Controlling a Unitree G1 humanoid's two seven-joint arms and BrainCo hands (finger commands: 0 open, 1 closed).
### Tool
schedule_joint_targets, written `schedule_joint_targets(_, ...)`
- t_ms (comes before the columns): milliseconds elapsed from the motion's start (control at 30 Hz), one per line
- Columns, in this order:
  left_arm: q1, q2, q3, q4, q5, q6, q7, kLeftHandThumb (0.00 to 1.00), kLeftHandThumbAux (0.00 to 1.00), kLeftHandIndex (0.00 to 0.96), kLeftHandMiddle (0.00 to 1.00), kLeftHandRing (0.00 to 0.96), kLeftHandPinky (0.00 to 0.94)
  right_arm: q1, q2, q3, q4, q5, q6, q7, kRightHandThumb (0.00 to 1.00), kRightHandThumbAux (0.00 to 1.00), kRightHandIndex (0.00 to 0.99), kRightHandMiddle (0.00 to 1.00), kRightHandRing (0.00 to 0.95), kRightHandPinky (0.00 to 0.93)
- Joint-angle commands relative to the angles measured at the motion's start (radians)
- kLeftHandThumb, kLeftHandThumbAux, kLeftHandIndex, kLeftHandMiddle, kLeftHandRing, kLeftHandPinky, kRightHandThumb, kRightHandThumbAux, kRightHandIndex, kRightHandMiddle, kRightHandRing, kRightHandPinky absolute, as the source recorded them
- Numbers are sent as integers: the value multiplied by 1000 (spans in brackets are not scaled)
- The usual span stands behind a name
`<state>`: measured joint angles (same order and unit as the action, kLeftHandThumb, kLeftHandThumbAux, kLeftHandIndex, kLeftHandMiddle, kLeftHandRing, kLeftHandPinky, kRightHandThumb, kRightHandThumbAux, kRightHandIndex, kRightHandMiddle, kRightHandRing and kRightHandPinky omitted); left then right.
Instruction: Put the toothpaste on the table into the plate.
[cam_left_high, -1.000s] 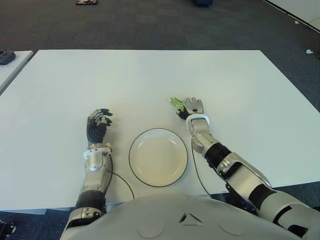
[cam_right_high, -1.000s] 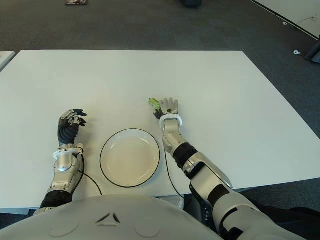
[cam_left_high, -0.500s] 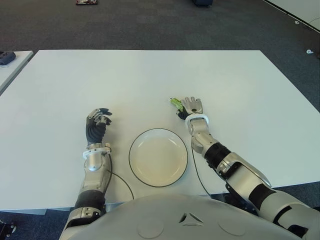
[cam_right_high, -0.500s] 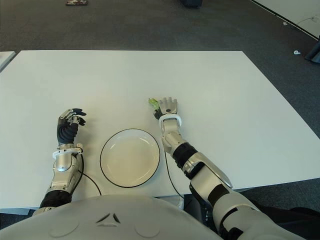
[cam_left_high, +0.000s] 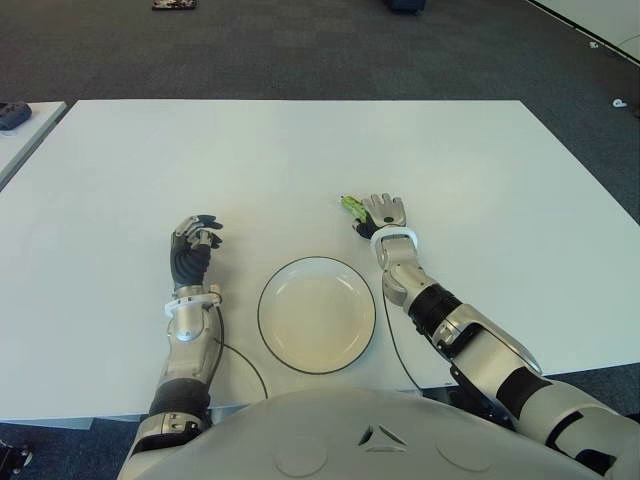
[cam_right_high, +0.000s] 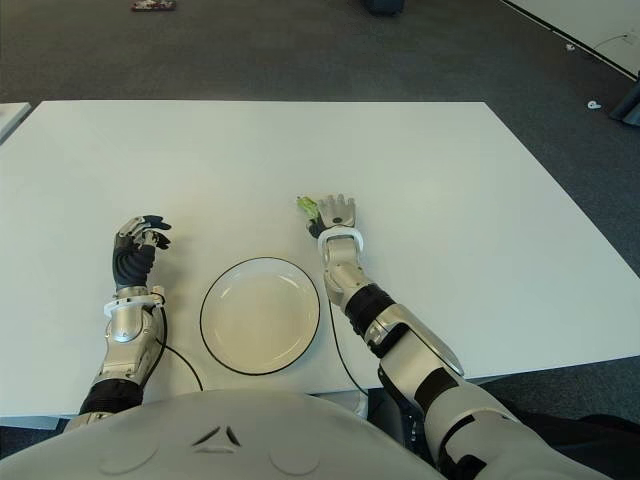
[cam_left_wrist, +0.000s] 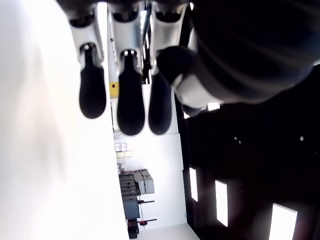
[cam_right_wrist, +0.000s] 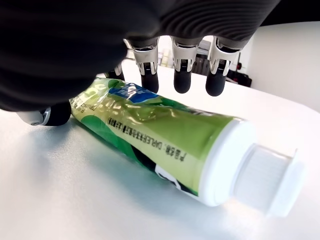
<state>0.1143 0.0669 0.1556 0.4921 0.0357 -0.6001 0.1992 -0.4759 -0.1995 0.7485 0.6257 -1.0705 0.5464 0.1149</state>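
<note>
While spread wide over the toothpaste (cam_right_wrist: 165, 135) mid-table, right hand (cam_left_high: 384, 214) poised to grasp: next, curl, lift, carry to plate (cam_left_high: 275, 345); left hand (cam_left_high: 193, 250) curled, empty.

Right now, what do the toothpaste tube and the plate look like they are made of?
The toothpaste tube, lying on the table under the right hand, looks like soft glossy plastic: its green printed skin creases and shines. Its white cap seems hard, ribbed plastic. The plate looks like glazed ceramic or melamine, smooth cream with a thin dark rim; I cannot tell which.
</note>
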Motion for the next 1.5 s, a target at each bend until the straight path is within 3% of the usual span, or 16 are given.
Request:
schedule_joint_targets(33,14,3,4,35,6,-4,-3,835,678,414,485,605,586,66,1,-14,35,61,-34,22,560,311,93,208,268,363)
schedule_joint_targets(167,14,3,6,39,8,-9,-1,834,678,413,488,609,587,79,6,-40,24,80,-49,-14,582,341,226,322,363,436)
schedule_joint_targets(267,14,2,8,40,0,-7,-5,834,678,411,492,612,591,89,11,-72,14,104,-69,-53,600,393,369,381,384,414)
schedule_joint_targets(400,13,1,10,44,-1,-14,-6,834,678,410,495,614,594,96,17,-102,11,130,-84,-96,607,441,455,416,396,412)
schedule_joint_targets(433,12,1,10,45,3,-16,-2,834,678,410,493,610,587,97,19,-110,11,137,-89,-109,642,535,446,429,403,425)
schedule_joint_targets(500,12,2,11,46,10,-16,3,834,678,410,492,607,584,99,24,-128,15,153,-100,-137,676,616,440,470,452,484)
schedule_joint_targets(633,9,1,13,48,14,-14,6,833,679,408,492,607,587,97,30,-149,29,175,-118,-174,705,683,436,552,544,595)
schedule_joint_targets(833,8,-3,18,49,-3,-13,-11,833,679,403,497,616,588,91,39,-170,52,193,-132,-221,711,700,437,636,632,684)
schedule_joint_targets(1500,9,-6,21,39,-20,-3,-23,835,677,405,510,641,620,78,70,-233,113,247,-171,-408,711,707,437,727,722,738)
